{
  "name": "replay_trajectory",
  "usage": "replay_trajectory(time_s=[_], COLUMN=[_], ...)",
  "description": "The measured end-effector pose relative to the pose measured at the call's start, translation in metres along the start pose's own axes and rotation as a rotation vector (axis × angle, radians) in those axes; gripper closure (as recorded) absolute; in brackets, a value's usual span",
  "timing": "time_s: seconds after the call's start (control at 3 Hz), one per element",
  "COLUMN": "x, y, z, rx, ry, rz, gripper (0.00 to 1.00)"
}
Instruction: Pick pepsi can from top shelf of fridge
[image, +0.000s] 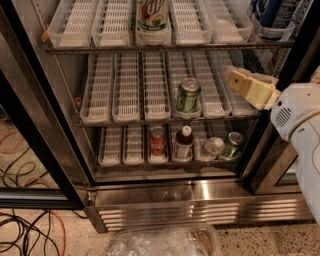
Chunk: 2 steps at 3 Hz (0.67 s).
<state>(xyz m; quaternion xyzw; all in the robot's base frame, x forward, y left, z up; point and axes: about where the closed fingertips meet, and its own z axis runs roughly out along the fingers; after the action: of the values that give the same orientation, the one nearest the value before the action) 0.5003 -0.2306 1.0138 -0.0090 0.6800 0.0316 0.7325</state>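
**Hovering one rack below the pepsi can, no contact**

Gripper (239, 81) sits at the right side of the fridge (200, 212) opening, level with the middle rack, tip pointing left toward the trays. Can't tell whether it's open or closed; no object visible in it.

Pepsi can (272, 11) is on the top shelf (100, 49), far-right lane, its upper part cut off by the frame edge. Relative to the gripper, it is above and a bit to the right, one rack up, well apart.

A green-and-white labelled can (152, 15) stands in a middle lane of the top shelf. Green can (188, 97) stands upright on the middle rack, left of the gripper. Small red can (157, 140) and dark bottle (184, 143) stand on the bottom rack.
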Motion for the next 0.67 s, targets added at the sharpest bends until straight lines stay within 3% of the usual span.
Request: replay_trajectory(time_s=[0.67], x=[-0.0022], y=[0.0012], z=[0.0017], rx=[-0.006], ry=[-0.028], rz=[-0.002], gripper=[0.0])
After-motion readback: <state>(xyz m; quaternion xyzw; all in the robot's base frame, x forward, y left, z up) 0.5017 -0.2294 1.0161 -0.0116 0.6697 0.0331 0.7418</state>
